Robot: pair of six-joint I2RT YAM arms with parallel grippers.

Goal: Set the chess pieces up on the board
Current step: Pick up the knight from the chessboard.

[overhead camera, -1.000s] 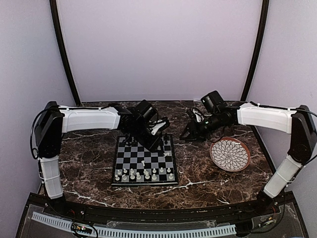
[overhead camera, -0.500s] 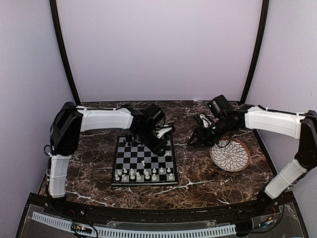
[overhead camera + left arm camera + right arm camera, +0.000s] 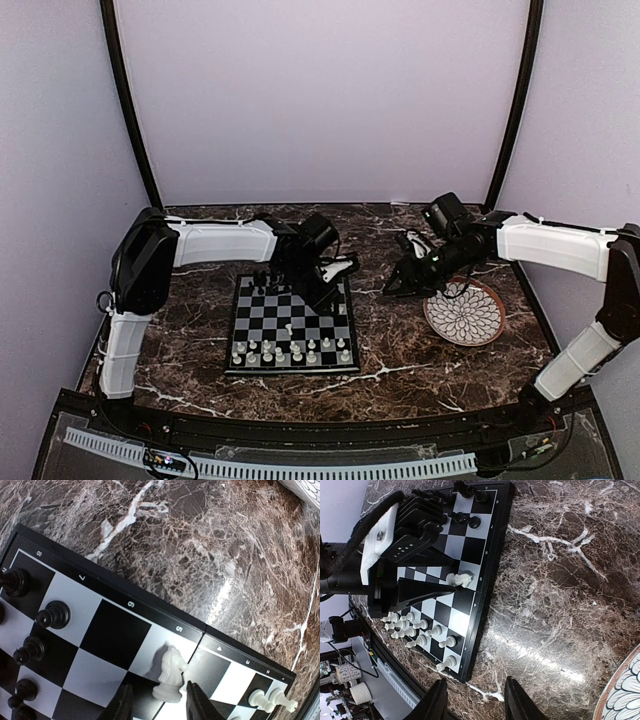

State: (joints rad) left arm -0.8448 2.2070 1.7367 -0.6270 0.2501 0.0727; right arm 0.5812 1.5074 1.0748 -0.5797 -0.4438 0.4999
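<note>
The board [image 3: 335, 365] lies mid-table, with cream-white chess pieces [image 3: 290, 350] on its two near rows and black pieces [image 3: 262, 284] at its far left. My left gripper [image 3: 325, 290] is low over the board's far right part. In the left wrist view it [image 3: 159, 685] is open, with a white knight [image 3: 170, 672] lying on its side between its fingertips near the edge marked 5. Black pieces [image 3: 54, 615] stand at the left. The knight also shows in the right wrist view [image 3: 459, 579]. My right gripper [image 3: 395, 285] [image 3: 476, 680] is open and empty above the marble, right of the board [image 3: 492, 565].
A round white petal-patterned plate with a brown rim [image 3: 463, 310] sits right of the board, under the right arm's wrist. One white piece [image 3: 290, 328] stands alone mid-board. The marble table [image 3: 400, 350] ends at a black rail at the front.
My left gripper has moved right along the board's far side. My right gripper has shifted right toward the plate, then held still.
</note>
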